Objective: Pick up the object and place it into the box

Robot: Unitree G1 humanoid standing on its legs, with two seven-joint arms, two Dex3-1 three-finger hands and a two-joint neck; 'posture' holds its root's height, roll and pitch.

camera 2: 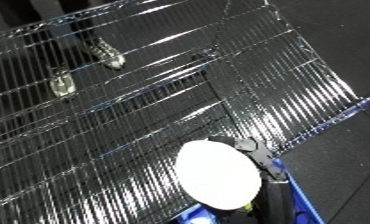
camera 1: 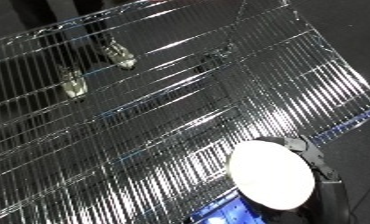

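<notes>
My right hand holds a white rounded, cup-like object at the lower right, seen almost end-on, over the near corner of a wire shelf. Black parts of the right hand (camera 2: 276,192) stick out past the object on its right side; the object hides how the hand is set. A small yellow-green sliver (camera 2: 249,205) peeks out under the object's lower edge, and I cannot tell what it is. Beneath the hand lies the blue bin (camera 2: 299,200), with only its rim and a corner showing at the bottom edge. My left hand is not in either view.
A shiny chrome wire shelf (camera 1: 164,115) fills most of both views, tilted across them. Its right edge (camera 2: 341,117) runs diagonally, with dark floor (camera 1: 350,45) beyond it on the right.
</notes>
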